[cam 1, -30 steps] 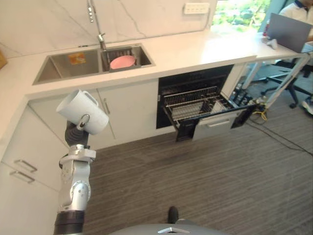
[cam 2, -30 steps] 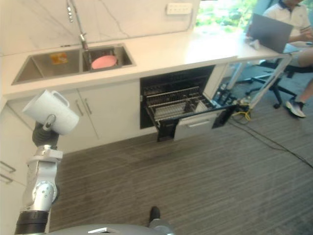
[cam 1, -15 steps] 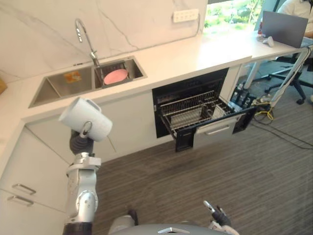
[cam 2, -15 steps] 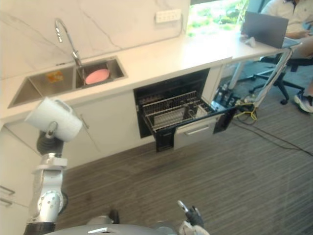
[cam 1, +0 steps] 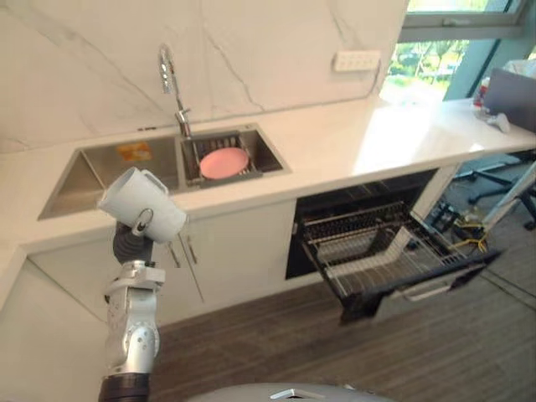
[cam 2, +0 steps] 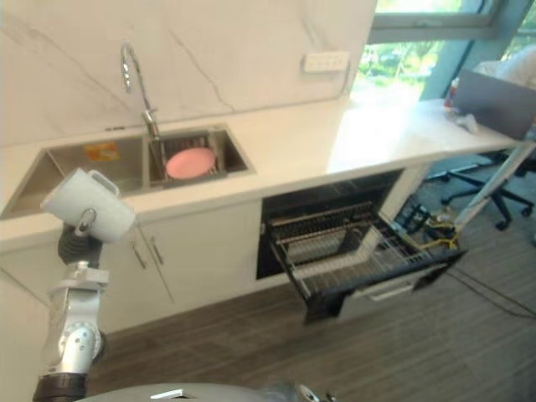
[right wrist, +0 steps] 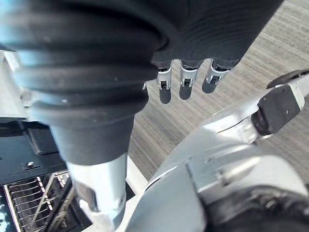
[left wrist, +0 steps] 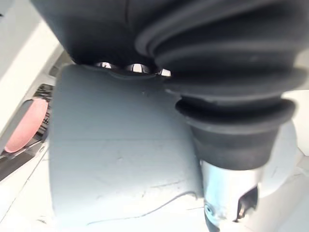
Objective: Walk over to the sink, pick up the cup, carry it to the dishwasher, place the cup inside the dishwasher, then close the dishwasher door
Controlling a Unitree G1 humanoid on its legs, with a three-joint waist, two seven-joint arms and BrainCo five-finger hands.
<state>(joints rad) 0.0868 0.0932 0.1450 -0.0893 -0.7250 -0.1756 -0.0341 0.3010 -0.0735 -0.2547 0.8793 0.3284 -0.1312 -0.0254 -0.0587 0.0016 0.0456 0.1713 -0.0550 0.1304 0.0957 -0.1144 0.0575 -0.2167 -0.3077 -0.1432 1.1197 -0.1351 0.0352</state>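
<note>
Left hand (cam 1: 134, 239) has its fingers wrapped round the cup (cam 1: 142, 205). In the left wrist view the cup's pale wall sits right under the curled fingers (left wrist: 130, 67), so the grip looks solid. The cup rides tilted, handle up, in the air in front of the cabinet doors (cam 1: 226, 251) below the sink (cam 1: 79, 176). The right hand (right wrist: 186, 77) just hangs over the floor, fingers loose and holding nothing.

What's changed in the last second is really the viewpoint. The whole scene has swung round, so it's the robot that moved, not the kitchen. The cup sits in the hand the same way as before, but the dishwasher (cam 1: 360, 218) now looks bigger and nearer. So I'd say pickup is done and we're mid-carry, with placing and closing the door left.

Around it:
- The rack (cam 2: 335, 247) is pulled out like a drawer, with its front panel upright at the outer end and nothing inside.
- A pink plate (cam 1: 224, 162) lies in the sink's right basin under the faucet (cam 1: 172, 79).
- There's a laptop (cam 1: 511, 88) at the far end of the counter (cam 1: 352, 142), and an office chair (cam 2: 494, 188) beyond.

The floor on the way looks open. The main thing sticking out is the door and rack edge, so the approach should come from the near side.
</note>
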